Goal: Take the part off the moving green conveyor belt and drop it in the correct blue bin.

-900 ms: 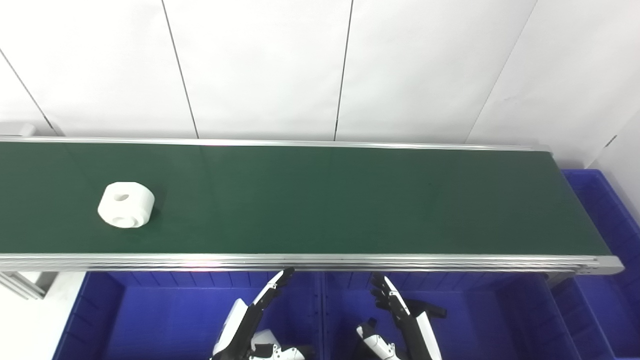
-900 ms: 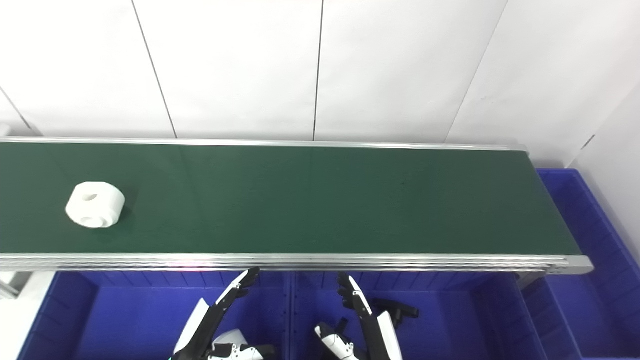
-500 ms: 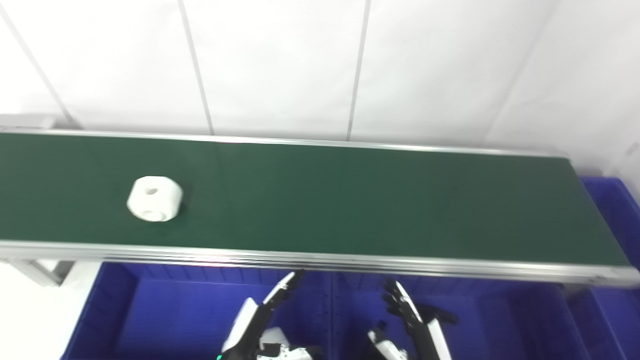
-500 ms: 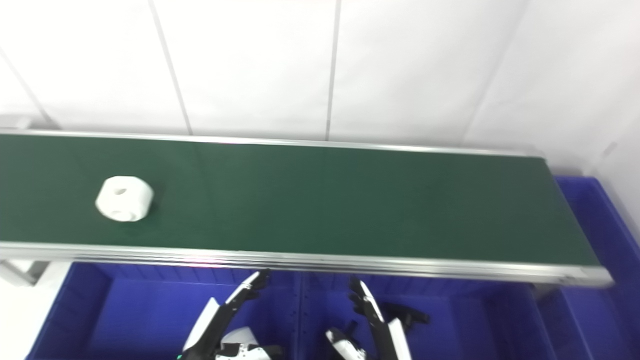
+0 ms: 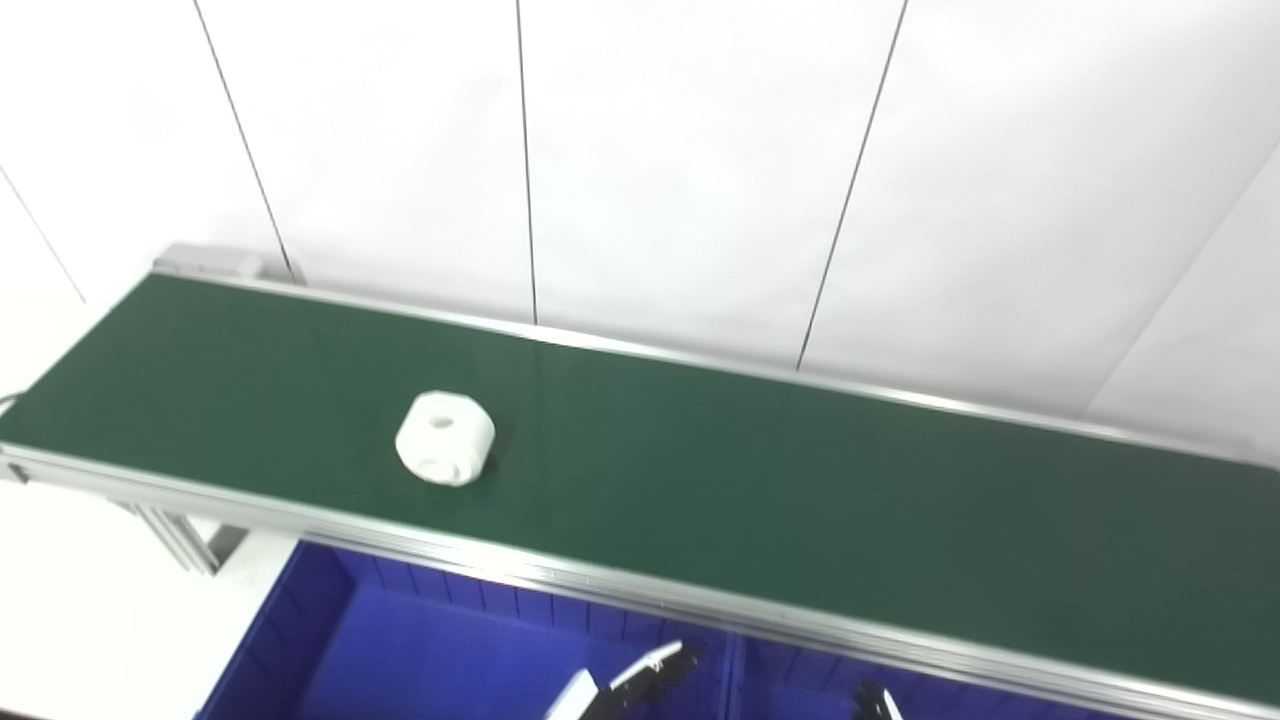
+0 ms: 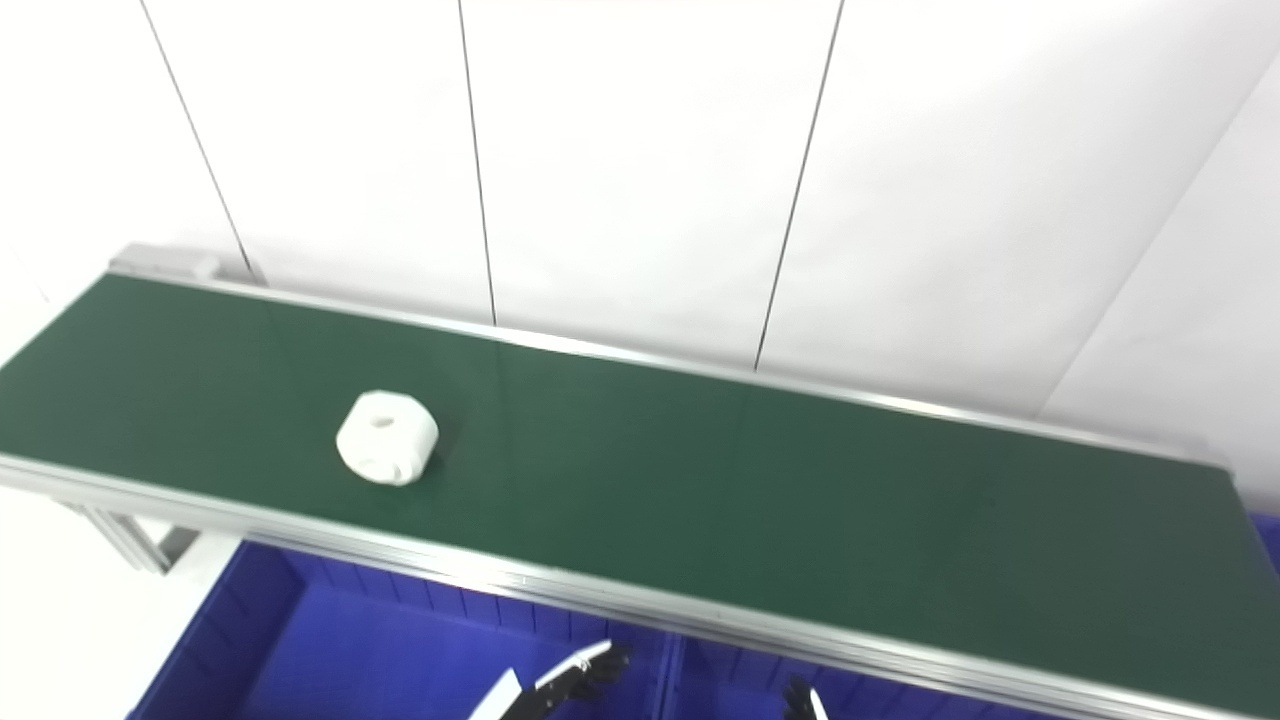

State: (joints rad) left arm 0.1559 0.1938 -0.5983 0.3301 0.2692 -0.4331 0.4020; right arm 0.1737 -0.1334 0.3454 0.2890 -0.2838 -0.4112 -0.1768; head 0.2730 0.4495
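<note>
Left eye view: the white part (image 5: 444, 452), holed on top, sits alone mid-belt (image 5: 800, 500), near edge closest. Left hand (image 5: 640, 685) and right hand (image 5: 872, 702) show fingertips only; grip state cannot be determined.

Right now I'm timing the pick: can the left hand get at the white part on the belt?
Probably not yet. The left hand is low over the blue bin, below the belt's near rail; the white part lies up-belt to its left, nothing covering it.

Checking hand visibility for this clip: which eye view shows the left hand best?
The right eye view: the left hand shows slightly more fingers and some white casing at the bottom edge. The left eye view shows about the same, cropped.
</note>
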